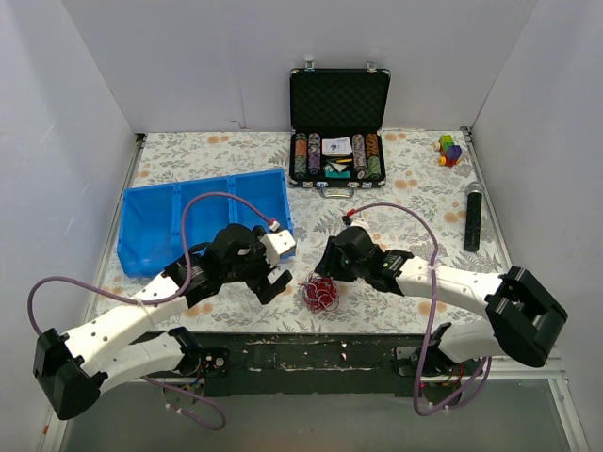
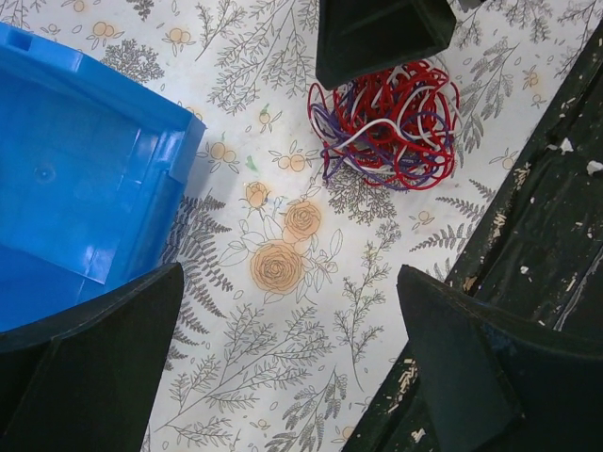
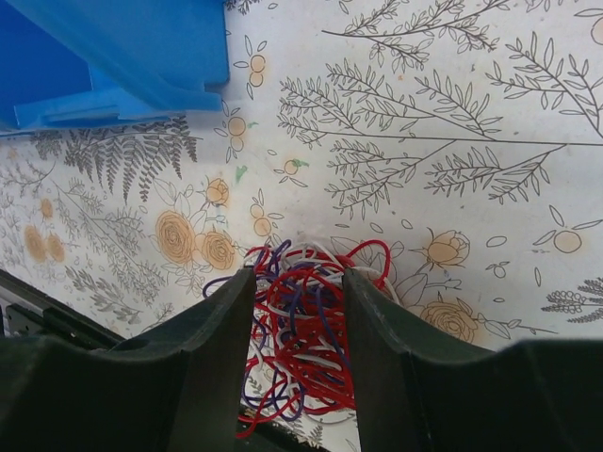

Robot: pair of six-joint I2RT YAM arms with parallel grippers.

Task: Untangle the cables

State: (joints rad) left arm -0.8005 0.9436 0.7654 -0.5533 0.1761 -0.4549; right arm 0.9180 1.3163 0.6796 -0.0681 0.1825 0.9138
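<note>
Toward the left edge of the counter sits a blue bin. Just off its near right corner hangs the left pincer, jaws wide apart and holding nothing. Right of it, close to the middle of the near edge, the cables lie in one tight ball of red, white and purple strands, none drawn free. The right pincer is down over that ball, jaws fairly close with strands filling the gap; whether they truly pinch, I cannot tell. Untangling looks barely begun, and the step in hand is securing the knot. Next, I judge, the left pincer must reach across, catch one outer loop and pull gently away while the right anchors the ball.
</note>
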